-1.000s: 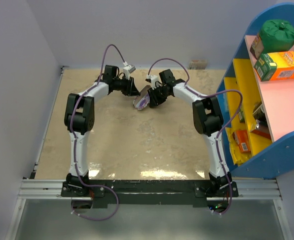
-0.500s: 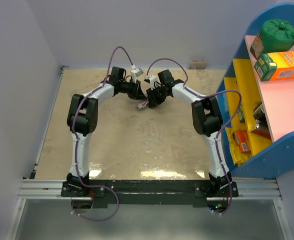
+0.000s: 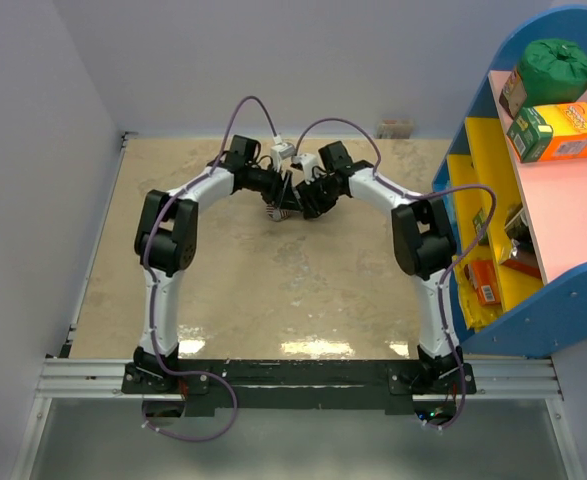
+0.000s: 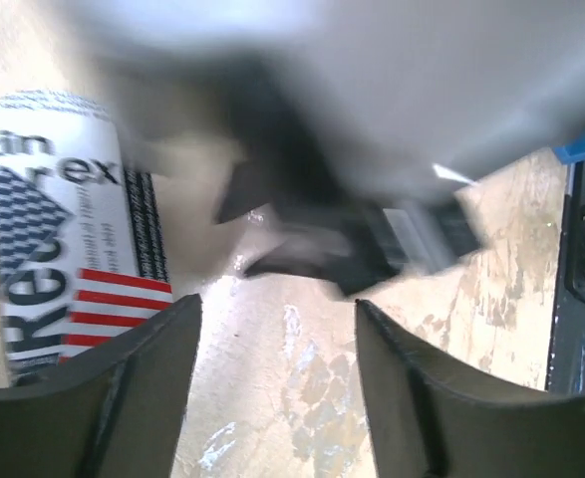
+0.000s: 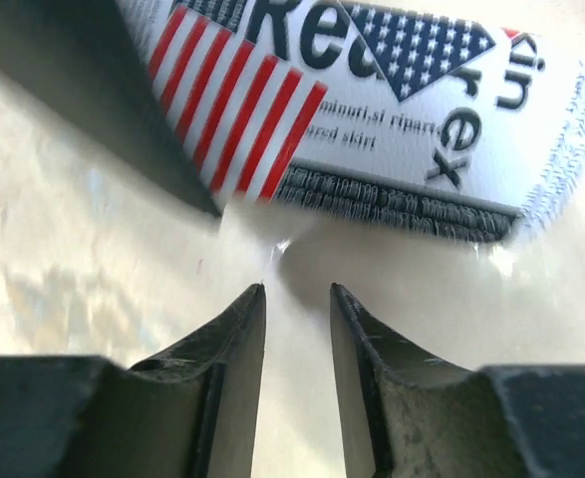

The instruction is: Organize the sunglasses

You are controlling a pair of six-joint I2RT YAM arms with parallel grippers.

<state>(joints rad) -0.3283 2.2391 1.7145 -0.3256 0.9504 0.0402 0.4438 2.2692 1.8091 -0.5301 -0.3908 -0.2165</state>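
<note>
Left gripper (image 4: 274,314) stood wide open, empty; right gripper (image 5: 297,291) was narrowly parted, also empty. Both hung just beside the flag-print case (image 5: 392,110) on the table (image 3: 273,300). Best practice here: steady the case low before gripping it. The sunglasses were unseen, perhaps inside it; the far part of the left wrist view was blurred.
</note>
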